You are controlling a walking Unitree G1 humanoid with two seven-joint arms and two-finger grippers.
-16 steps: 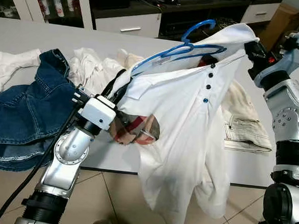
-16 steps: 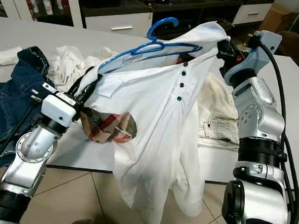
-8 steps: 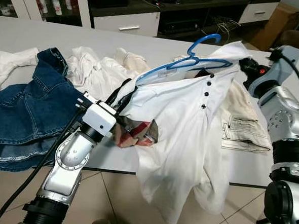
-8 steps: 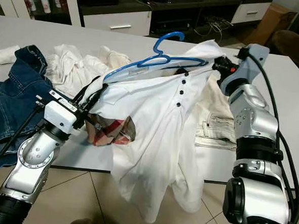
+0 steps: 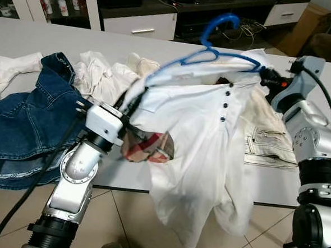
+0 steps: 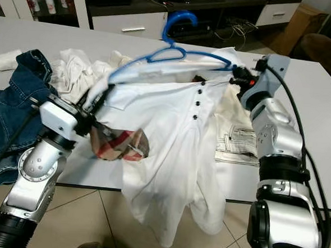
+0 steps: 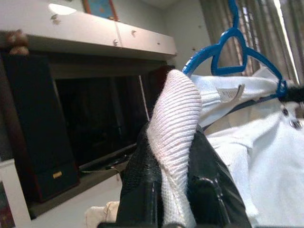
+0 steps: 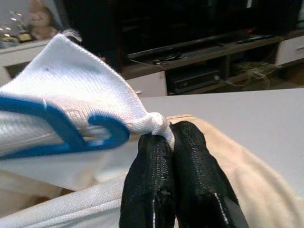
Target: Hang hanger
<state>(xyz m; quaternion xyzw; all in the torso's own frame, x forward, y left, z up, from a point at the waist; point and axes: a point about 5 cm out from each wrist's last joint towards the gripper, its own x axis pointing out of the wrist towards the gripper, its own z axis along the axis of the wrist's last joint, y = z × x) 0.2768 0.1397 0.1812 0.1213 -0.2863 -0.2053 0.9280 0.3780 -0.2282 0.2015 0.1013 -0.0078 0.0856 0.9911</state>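
Observation:
A white polo shirt [image 5: 203, 143] is stretched in the air between my two grippers, its hem hanging past the table's front edge. A blue plastic hanger [image 5: 209, 52] sits in its neck, hook up. My left gripper [image 5: 130, 102] is shut on the shirt's left shoulder; the cloth bulges between its fingers [image 7: 137, 185] in the left wrist view. Over on the other side, the right gripper [image 5: 265, 78] is shut on the right shoulder's edge, beside the hanger's end [image 8: 111, 135]. A checked lining patch [image 5: 150, 148] shows near my left wrist.
On the white table [image 5: 58, 39] lie blue jeans [image 5: 25, 121] at left, crumpled white clothes [image 5: 104, 75] behind the shirt, and a beige garment [image 5: 268, 141] at right. Dark cabinets [image 5: 144, 10] stand behind the table. Tiled floor [image 5: 126, 211] runs below its front edge.
Both grippers keep their hold. The right end of the shirt has come lower than a second ago, and the hanger now stands more upright in the collar.

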